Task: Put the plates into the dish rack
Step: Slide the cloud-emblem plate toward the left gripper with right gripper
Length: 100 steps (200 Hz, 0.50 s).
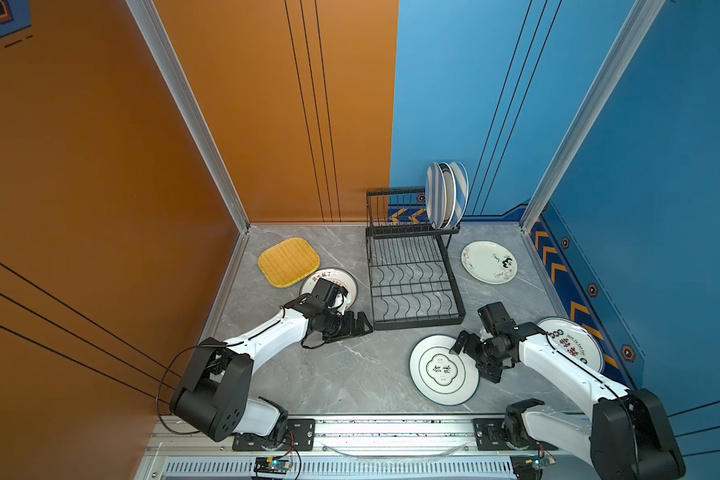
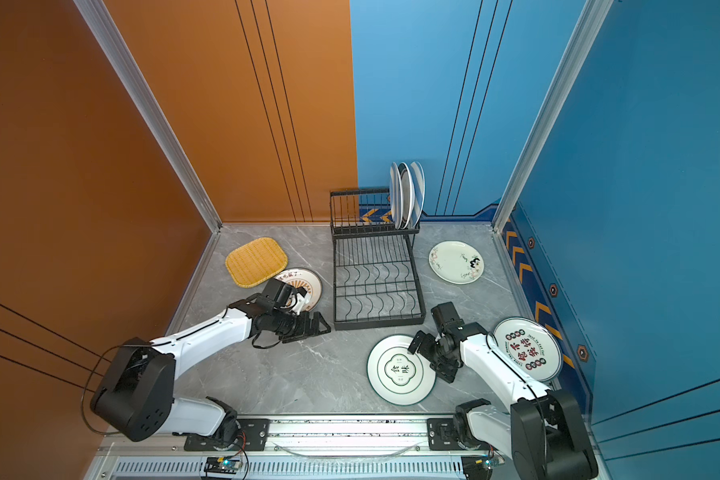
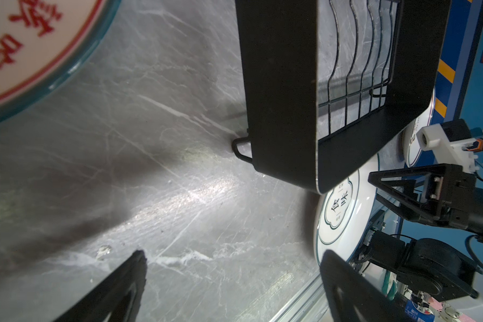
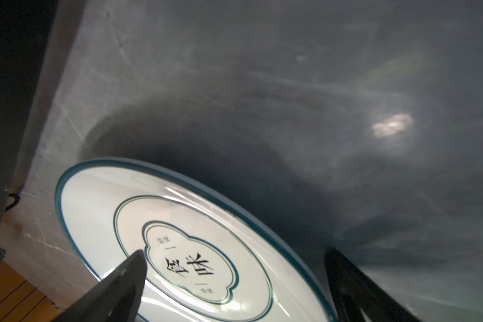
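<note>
Lining up a grab, I reckon: right pincer (image 1: 472, 359) gapes wide and empty over the rim of the green-rimmed plate (image 1: 437, 374), so next it should pinch, lift and pass it to the left pincer for the dish rack (image 1: 412, 282) close beside it.

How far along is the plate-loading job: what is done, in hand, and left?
Done: three plates stand upright on the upper shelf of the rack. In hand: nothing gripped; the right gripper is open astride the edge of the green-rimmed plate, the left gripper open over bare table. Left: five plates lying flat, that one plus the yellow woven plate, sunburst plate, floral plate and red-lettered plate.
</note>
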Each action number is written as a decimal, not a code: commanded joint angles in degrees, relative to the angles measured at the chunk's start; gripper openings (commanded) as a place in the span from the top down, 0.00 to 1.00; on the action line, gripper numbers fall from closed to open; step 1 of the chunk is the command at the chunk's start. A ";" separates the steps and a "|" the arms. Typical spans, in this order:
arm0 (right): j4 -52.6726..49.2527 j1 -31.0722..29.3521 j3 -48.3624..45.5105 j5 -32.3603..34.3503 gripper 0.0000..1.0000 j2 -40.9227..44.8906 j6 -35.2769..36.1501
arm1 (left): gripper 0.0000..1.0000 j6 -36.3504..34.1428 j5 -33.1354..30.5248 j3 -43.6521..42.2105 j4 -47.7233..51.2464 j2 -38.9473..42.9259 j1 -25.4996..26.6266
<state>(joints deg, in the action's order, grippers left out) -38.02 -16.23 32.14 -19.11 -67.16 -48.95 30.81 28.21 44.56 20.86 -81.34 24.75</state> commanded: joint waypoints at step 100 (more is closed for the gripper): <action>6.97 -8.54 8.51 -13.75 0.01 -15.07 16.83 | 0.02 -1.72 2.21 -1.48 2.42 0.83 0.79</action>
<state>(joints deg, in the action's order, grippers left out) -33.82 -26.15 40.58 -27.51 -80.40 -38.41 29.76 29.26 44.12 21.63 -81.03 24.97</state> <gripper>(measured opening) 0.999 0.981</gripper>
